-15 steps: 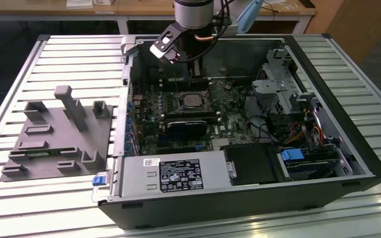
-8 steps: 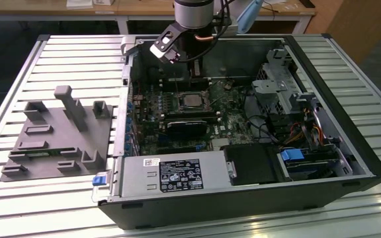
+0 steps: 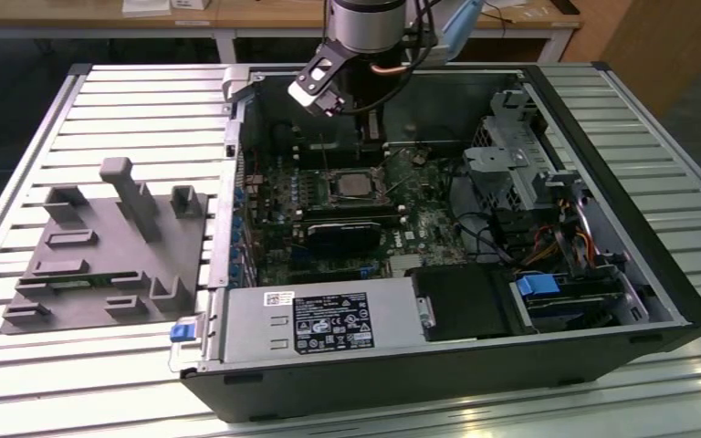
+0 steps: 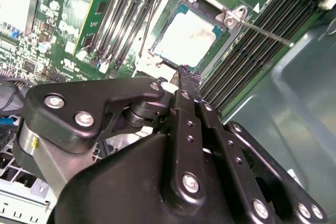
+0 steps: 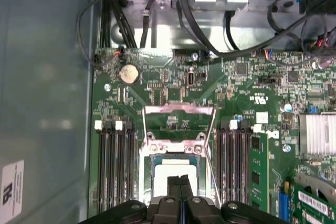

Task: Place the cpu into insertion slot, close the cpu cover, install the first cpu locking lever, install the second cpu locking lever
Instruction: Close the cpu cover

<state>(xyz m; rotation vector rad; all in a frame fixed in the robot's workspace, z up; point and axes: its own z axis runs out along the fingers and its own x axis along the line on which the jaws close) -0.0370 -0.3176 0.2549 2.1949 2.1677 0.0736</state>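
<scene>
The cpu (image 5: 176,169) lies flat with its silver top up in the insertion slot (image 4: 165,24) on the green board; it also shows in the exterior view (image 3: 353,185). The cpu cover (image 5: 179,110) stands flipped open behind the slot, and the board is visible through its window. A thin locking lever (image 4: 262,31) sticks out free beside the socket. My gripper (image 5: 181,180) hangs just above the near edge of the cpu, its black fingers shut together and holding nothing. It appears in the exterior view (image 3: 371,137) and in the second wrist view (image 4: 185,72) too.
Long black memory slots (image 5: 113,166) flank the socket on both sides. A grey power-supply box (image 3: 314,319) fills the case front, a drive cage (image 3: 509,155) the exterior view's right. Black cables (image 5: 210,35) run behind the board. A grey fixture (image 3: 107,246) sits outside the case.
</scene>
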